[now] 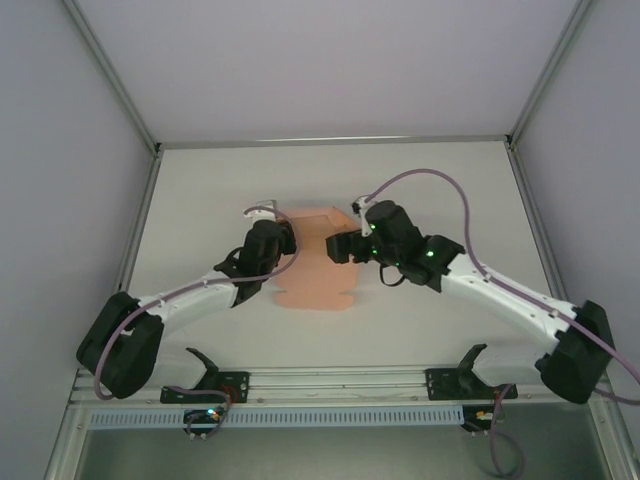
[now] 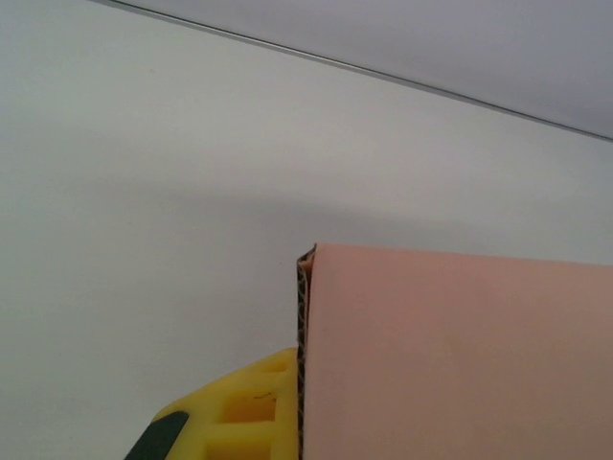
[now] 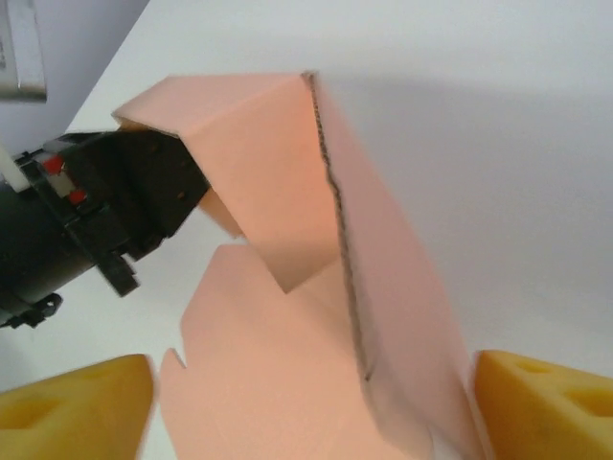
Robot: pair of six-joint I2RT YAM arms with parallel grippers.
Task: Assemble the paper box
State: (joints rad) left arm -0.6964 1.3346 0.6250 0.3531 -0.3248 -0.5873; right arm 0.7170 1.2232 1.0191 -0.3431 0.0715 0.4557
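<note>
The paper box [image 1: 316,270] is a salmon-pink card sheet lying mid-table, its far end folded up into walls. My left gripper [image 1: 268,238] is at the sheet's far-left corner. In the left wrist view a yellow finger [image 2: 244,412] presses against the corrugated edge of an upright pink panel [image 2: 460,355]; the other finger is hidden behind it. My right gripper [image 1: 345,247] is at the far-right corner. Its yellow fingers [image 3: 77,407] stand wide apart, open, with a raised wall [image 3: 383,249] of the paper box between them, close to the right-hand finger. The left gripper's black body [image 3: 105,211] holds the far flap.
White enclosure walls stand at the left, right and back; the table's back edge [image 1: 330,141] is a metal strip. An aluminium rail [image 1: 330,385] with two black hooks [image 1: 205,368] runs along the near edge. Bare white table [image 1: 480,200] lies on both sides of the sheet.
</note>
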